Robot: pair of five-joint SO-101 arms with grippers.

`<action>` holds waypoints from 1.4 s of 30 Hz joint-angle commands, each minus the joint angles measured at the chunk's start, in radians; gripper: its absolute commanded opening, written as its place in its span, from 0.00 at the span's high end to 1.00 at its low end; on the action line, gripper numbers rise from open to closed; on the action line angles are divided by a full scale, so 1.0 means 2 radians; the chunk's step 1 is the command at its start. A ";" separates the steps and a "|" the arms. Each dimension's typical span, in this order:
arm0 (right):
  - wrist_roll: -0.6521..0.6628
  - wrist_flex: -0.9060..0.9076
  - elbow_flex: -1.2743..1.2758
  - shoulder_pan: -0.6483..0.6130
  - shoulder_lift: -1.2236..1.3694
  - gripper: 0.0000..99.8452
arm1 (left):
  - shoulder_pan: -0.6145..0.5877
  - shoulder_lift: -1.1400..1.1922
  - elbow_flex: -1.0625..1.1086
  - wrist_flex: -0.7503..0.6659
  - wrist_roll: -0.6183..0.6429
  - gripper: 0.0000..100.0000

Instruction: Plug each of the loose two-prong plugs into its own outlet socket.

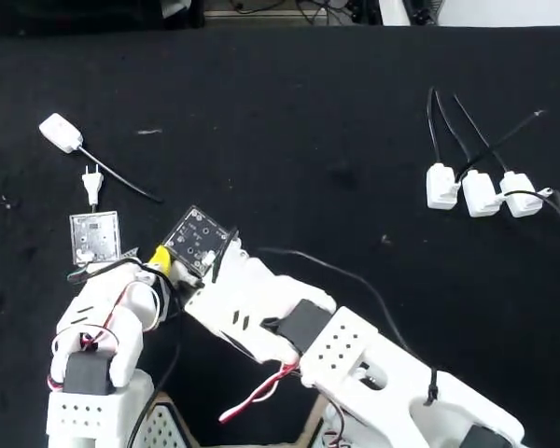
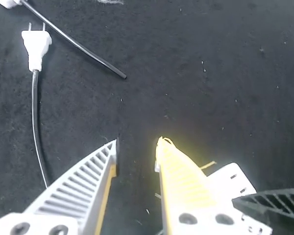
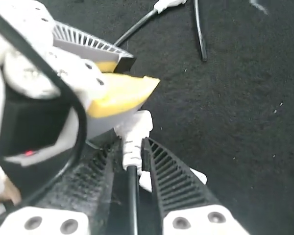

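Observation:
A loose white two-prong plug (image 1: 91, 183) lies at the left of the black table, prongs pointing away; the left wrist view shows this plug (image 2: 35, 43) with its black cord (image 2: 35, 122) trailing back. My left gripper (image 2: 136, 152) is open short of it, nothing between the grey finger (image 2: 90, 181) and the yellow finger (image 2: 179, 183). My right gripper (image 3: 132, 144) is shut on a second white plug (image 3: 133, 132) with a black cord, pressed close beside the left gripper's yellow finger (image 3: 122, 93). In the high view both grippers meet around the yellow finger (image 1: 159, 260).
A small white block (image 1: 61, 133) on a black cord (image 1: 121, 177) lies at the far left. Three white blocks (image 1: 481, 193) with black cords sit side by side at the right. The right arm (image 1: 355, 355) stretches across the front of the table.

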 commanded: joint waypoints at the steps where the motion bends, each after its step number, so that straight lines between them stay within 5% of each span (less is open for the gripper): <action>1: 0.037 0.041 -0.033 0.025 -0.020 0.99 | -0.007 -0.002 -0.009 0.001 -0.002 0.86; 8: 0.119 0.149 -0.088 0.089 -0.020 0.99 | -0.056 -0.002 -0.010 0.001 -0.001 0.86; 19: 0.384 0.390 -0.306 0.112 0.063 0.99 | -0.057 -0.002 -0.043 0.061 -0.002 0.86; 30: 0.595 0.438 -0.439 0.158 0.262 0.99 | -0.059 0.002 -0.045 0.078 -0.014 0.86; 42: 0.624 0.437 -0.461 0.148 0.311 0.99 | -0.168 0.000 -0.033 0.117 -0.141 0.86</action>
